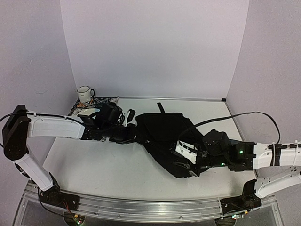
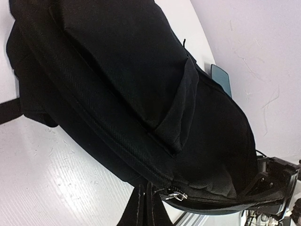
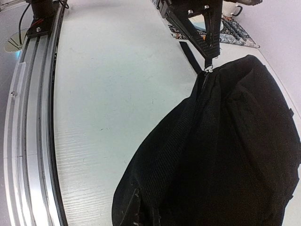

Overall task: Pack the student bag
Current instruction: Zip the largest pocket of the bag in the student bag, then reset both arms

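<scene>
Your left gripper [image 3: 209, 54] has its jaws pinched tight on the metal zipper pull [image 3: 207, 69] at the left end of the student bag [image 1: 162, 129]. Your right gripper [image 1: 185, 151] is closed as well, jaws almost together, clamped on the black fabric at the bag's near right side. Its fingertips are buried in cloth, so you cannot see how much they pinch. The bag lies on its side mid-way across the white table [image 1: 103, 162], between both arms.
</scene>
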